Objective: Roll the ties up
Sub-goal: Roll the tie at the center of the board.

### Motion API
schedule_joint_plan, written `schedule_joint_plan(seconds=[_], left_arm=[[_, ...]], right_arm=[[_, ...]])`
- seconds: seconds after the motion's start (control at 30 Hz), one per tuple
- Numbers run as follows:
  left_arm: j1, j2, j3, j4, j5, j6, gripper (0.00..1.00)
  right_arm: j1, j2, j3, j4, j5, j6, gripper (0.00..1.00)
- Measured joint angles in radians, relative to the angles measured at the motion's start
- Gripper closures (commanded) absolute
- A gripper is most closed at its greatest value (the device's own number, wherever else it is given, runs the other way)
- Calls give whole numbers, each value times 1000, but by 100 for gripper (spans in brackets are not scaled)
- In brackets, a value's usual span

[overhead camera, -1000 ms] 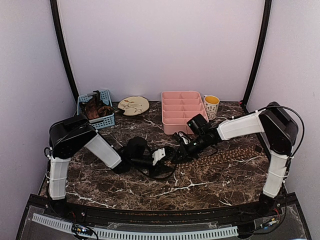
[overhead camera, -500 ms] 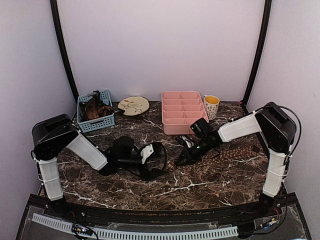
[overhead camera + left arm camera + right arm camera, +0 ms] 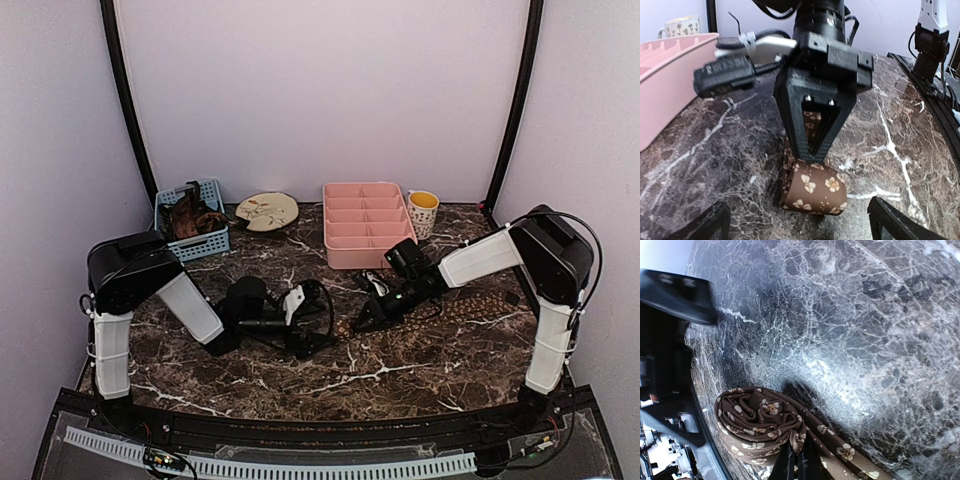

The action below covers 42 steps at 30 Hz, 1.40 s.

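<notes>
The right claw (image 3: 363, 321) is pressed together on a fold of the necktie (image 3: 814, 190). The necktie's end is wound into a loose roll right at the claw's fingertips, dark brown fabric dotted with small tan flowers. The unrolled length trails back under that claw, flat on the marble table (image 3: 400, 375). The left claw (image 3: 316, 318) is spread wide, facing the roll without touching it.

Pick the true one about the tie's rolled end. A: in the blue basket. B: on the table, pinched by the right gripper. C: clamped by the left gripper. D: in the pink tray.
B: the tie roll lies on the table with the right gripper shut on it; the left gripper stands open, clear of it.
</notes>
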Motion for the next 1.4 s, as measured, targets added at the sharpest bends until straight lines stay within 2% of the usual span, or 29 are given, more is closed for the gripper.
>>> schedule_joint_plan(seconds=[0.17, 0.47, 0.53, 0.67, 0.73, 0.87, 1.4], left_arm=[[-22, 105, 60, -15, 14, 53, 16], [-41, 193, 208, -85, 35, 132, 59], [-41, 193, 214, -101, 38, 140, 66], [-42, 177, 202, -123, 33, 155, 74], [-42, 154, 175, -138, 24, 159, 76], [-41, 91, 116, -188, 2, 157, 76], [-41, 50, 120, -290, -18, 144, 76]], right_arm=[[0, 5, -2, 15, -6, 4, 100], [-2, 13, -2, 32, -23, 23, 100], [-2, 14, -2, 37, -25, 29, 94], [1, 13, -2, 44, -31, 53, 73], [6, -1, -3, 55, -29, 61, 67], [10, -31, -5, 52, -13, 99, 60], [111, -11, 167, -84, 19, 111, 63]])
